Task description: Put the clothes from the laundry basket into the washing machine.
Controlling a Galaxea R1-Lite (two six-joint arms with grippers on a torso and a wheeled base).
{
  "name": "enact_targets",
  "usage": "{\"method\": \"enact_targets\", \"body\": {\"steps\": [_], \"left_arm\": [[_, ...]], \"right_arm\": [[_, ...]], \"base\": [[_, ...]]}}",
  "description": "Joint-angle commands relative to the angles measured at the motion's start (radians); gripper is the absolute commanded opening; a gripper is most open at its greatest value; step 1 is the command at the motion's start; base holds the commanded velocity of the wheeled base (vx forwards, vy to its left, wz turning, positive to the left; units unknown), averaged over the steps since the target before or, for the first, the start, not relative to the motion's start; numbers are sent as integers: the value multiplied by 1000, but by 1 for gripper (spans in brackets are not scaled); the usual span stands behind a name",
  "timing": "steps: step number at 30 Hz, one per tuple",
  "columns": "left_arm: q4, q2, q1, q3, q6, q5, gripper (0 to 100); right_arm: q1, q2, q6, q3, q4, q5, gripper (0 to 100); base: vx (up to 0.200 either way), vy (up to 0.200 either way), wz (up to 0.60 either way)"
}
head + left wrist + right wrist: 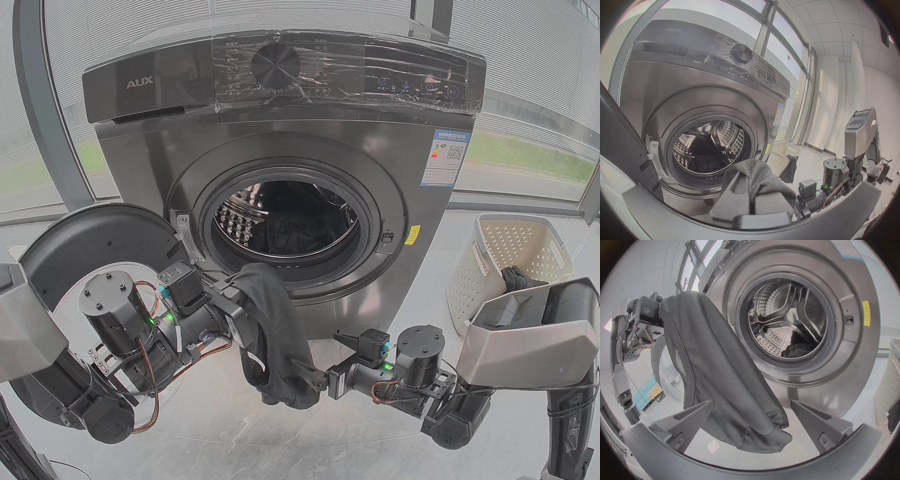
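Now mid-transfer: dark garment (275, 331) held just short of the drum (284, 215)

We begin at our left gripper (236, 301). It is clenched on the garment's upper edge, and in the left wrist view its pads (732, 195) sit pressed together with fabric bunched over them. From that grip the cloth hangs toward 6 o'clock as one long fold, and its lower end seems to be clear of the floor.

Our right gripper (310, 377) sits at about 4 o'clock from the left one, low down. Its jaws are spread wide and grasp nothing. In the right wrist view the garment's hem hangs between them, but we cannot tell whether either finger touches the cloth.

Further out, the washing machine (375, 156) stands at 12 o'clock, its round opening just beyond the left gripper. Its door (94, 244) is swung open at 9 o'clock. Dark laundry (294, 231) already lies inside the drum. The laundry basket (509, 250) stands on the floor at 3 o'clock of the machine, with another dark piece (515, 278) at its rim.

We judge this to be the loading step, with at least one item left in the basket. Next, the left gripper should stay near the opening while the right one closes on the hanging cloth. It should wait until the right gripper holds the cloth before its own grip is released. The right gripper could gather the hem so it does not snag there.
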Motion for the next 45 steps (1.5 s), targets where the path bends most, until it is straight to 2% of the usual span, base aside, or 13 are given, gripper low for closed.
{"method": "enact_targets", "body": {"steps": [1, 4, 9, 21, 23, 26, 29, 30, 33, 35, 37, 39, 45], "left_arm": [[-6, 5, -18, -2, 2, 2, 0], [-6, 3, -29, -4, 2, 3, 0], [-7, -27, -34, -8, 2, 2, 0], [-6, -63, -66, -2, -1, -3, 0], [-7, -64, -77, 2, -1, -6, 0], [-7, -64, -78, 2, -3, -6, 0], [-7, -66, -78, 2, -3, -8, 0], [-7, -66, -78, 4, -3, -8, 0], [-7, -64, -73, 9, -3, -8, 0], [-6, -58, -60, 15, 3, -6, 0], [-6, -52, -46, 21, 6, -6, 0], [-4, -32, 6, 32, 9, -8, 0], [-2, -10, 34, 48, 11, -8, 0]], "right_arm": [[28, 61, 0, -68, 1, -2, 100], [31, 79, 0, -97, 2, -2, 100], [41, 159, 2, -211, -13, -10, 100], [81, 222, 14, -285, -19, -10, 100], [83, 236, 12, -326, -18, -13, 100], [67, 259, 12, -381, -18, -57, 100], [61, 259, 16, -389, -18, -68, 100], [60, 259, 16, -389, -18, -69, 0], [48, 257, 14, -387, -18, -79, 0], [29, 253, 14, -387, -18, -114, 0], [17, 248, 14, -383, -18, -126, 0], [-32, 225, 20, -355, -16, -137, 0], [-109, 104, 29, -285, -12, -154, 0]], "base": [[0, 0, 0], [0, 0, 0], [0, 0, 0], [0, 0, 0], [0, 0, 0], [0, 0, 0], [0, 0, 0], [0, 0, 0], [0, 0, 0], [0, 0, 0], [0, 0, 0], [0, 0, 0], [0, 0, 0]]}}
